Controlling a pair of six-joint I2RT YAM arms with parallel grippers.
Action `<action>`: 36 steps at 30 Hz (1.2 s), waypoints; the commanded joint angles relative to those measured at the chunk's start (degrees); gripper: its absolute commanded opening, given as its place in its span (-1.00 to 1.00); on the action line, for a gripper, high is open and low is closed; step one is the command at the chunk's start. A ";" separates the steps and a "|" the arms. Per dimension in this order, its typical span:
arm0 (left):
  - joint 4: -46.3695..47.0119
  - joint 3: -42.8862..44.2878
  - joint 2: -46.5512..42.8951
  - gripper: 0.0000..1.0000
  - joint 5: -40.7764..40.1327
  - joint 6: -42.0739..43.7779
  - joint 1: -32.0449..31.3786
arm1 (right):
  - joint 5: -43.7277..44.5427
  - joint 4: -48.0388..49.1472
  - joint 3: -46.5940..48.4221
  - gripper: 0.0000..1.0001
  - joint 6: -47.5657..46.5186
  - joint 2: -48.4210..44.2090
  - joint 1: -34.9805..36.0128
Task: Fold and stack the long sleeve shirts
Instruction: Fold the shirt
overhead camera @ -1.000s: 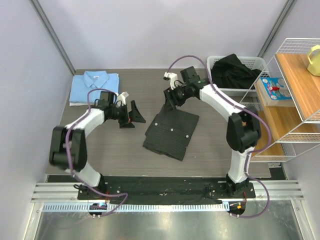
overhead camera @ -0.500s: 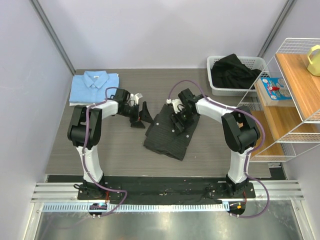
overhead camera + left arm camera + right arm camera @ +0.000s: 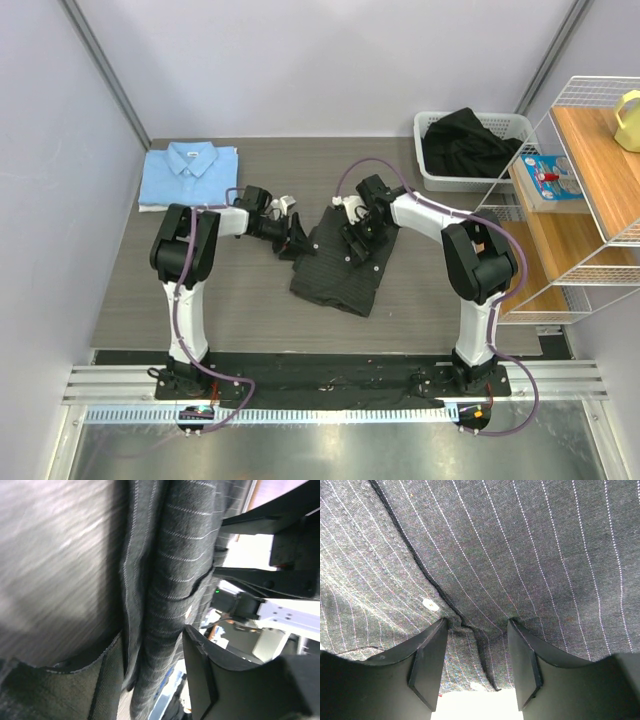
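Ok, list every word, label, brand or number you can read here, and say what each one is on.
No text here can be read.
Blue and red package on the shelf: it carries print, but too small and blurred to read.
Pinstriped shirt and light blue shirt: no label or print shows.

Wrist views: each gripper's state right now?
Left gripper: straddles an edge of the pinstriped shirt; grip cannot be told.
Right gripper: closed on the pinstriped shirt.
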 commanded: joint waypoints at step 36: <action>-45.46 46.67 -8.92 -1.00 -83.33 64.14 -26.56 | -11.75 1.93 -17.86 0.49 10.64 -29.63 -16.94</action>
